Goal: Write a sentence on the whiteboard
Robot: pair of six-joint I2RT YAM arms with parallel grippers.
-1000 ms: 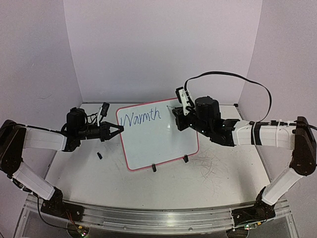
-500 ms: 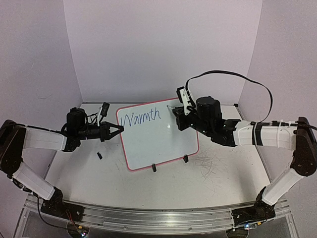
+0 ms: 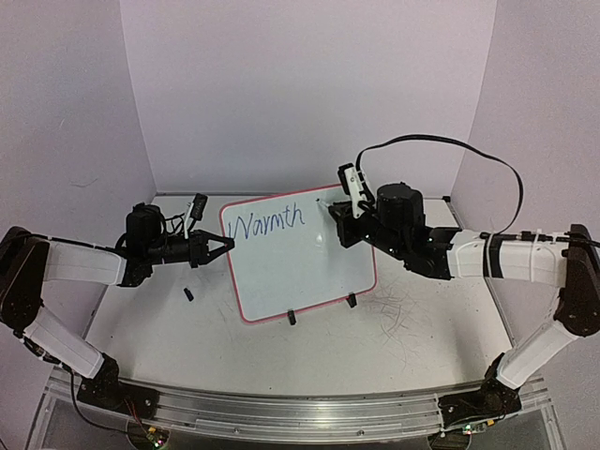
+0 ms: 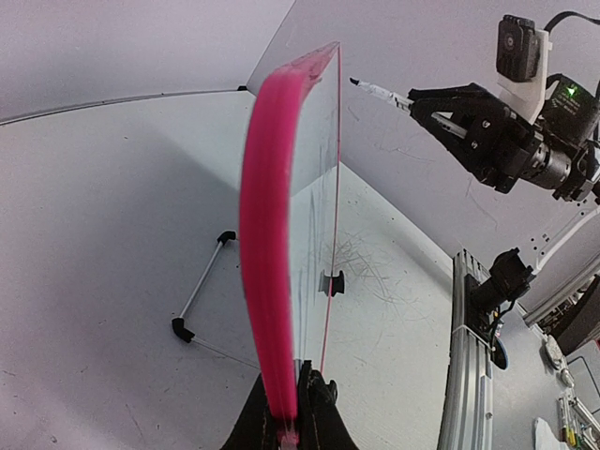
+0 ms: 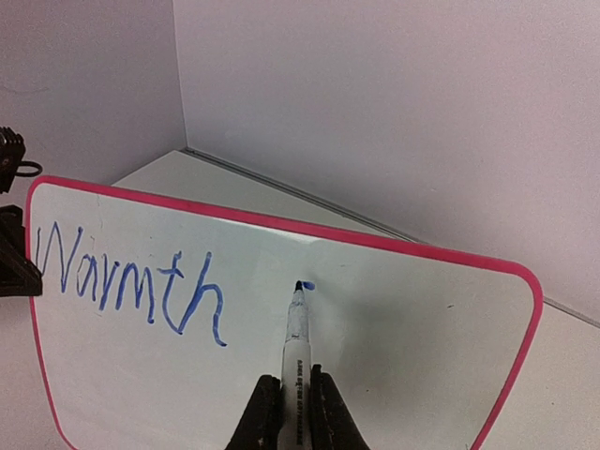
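The whiteboard [image 3: 300,267], pink-framed, stands tilted on its wire stand at the table's middle. One dark blue word of the sentence [image 3: 269,223], "Warmth", runs along its top left [image 5: 131,281]. My left gripper [image 3: 225,246] is shut on the board's left edge; in the left wrist view the pink frame [image 4: 267,234] sits pinched between the jaws [image 4: 291,412]. My right gripper [image 3: 336,220] is shut on a white marker [image 5: 296,342]. The marker's tip touches the board just right of the word, beside a small fresh blue mark [image 5: 309,284].
A small black cap [image 3: 188,294] lies on the table left of the board. The stand's black feet [image 3: 292,318] hold the board's lower edge, and its wire leg [image 4: 202,281] reaches out behind. Lilac walls close the back and sides. A metal rail [image 3: 281,412] runs along the near edge.
My right gripper with the marker has shifted slightly to the right and toward the back. The left gripper and the board have not moved.
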